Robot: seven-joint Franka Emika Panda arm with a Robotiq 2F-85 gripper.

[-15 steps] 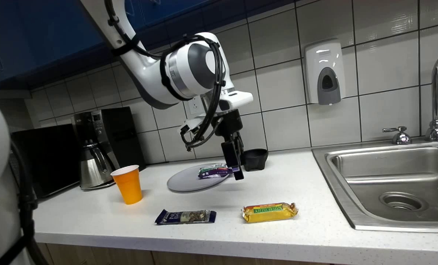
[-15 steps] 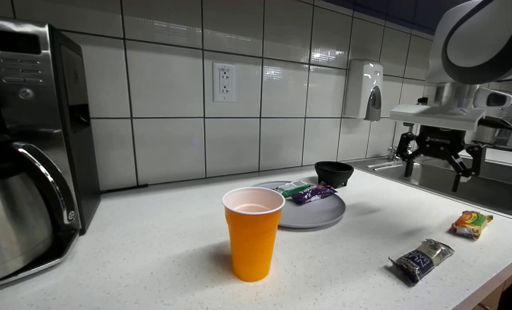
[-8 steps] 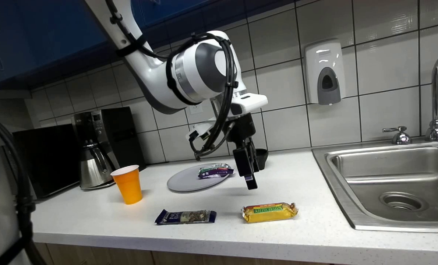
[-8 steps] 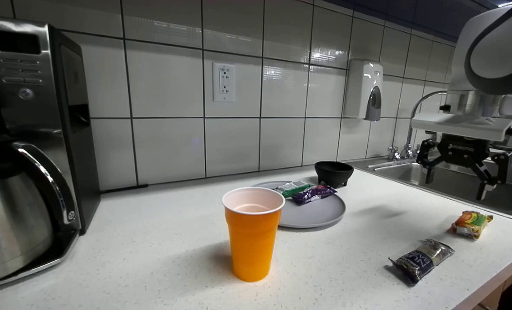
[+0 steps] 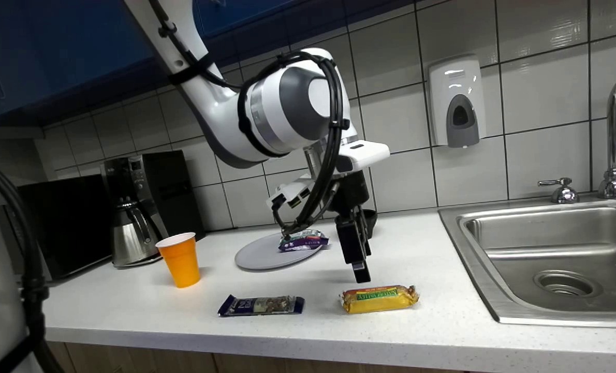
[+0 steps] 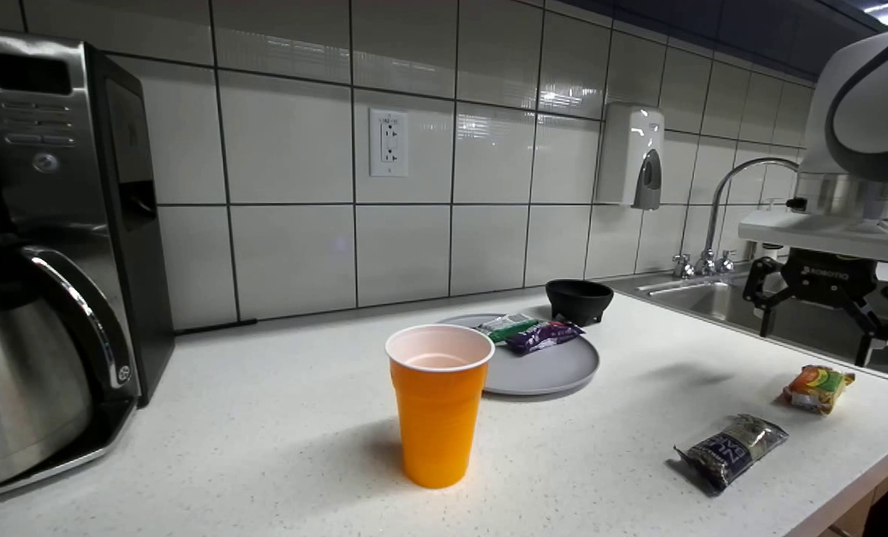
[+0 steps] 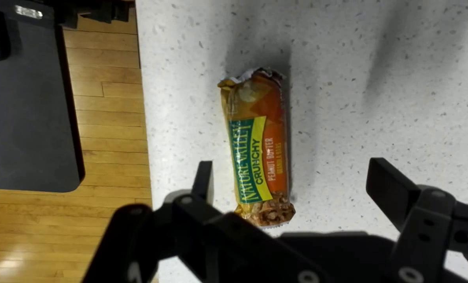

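Pincer (image 7: 291,173) above the granola bar (image 7: 257,153)

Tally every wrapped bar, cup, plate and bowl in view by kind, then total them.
Wrapped bars: 4 (Nature Valley bar, dark blue bar, green bar, purple bar)
Orange cup: 1
Gray plate: 1
Black bowl: 1
Total: 7

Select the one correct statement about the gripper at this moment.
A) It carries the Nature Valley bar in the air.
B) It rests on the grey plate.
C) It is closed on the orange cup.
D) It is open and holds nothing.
D: in the wrist view, the fingers of the gripper stand wide apart, and bare counter shows between each of them and the Nature Valley bar.
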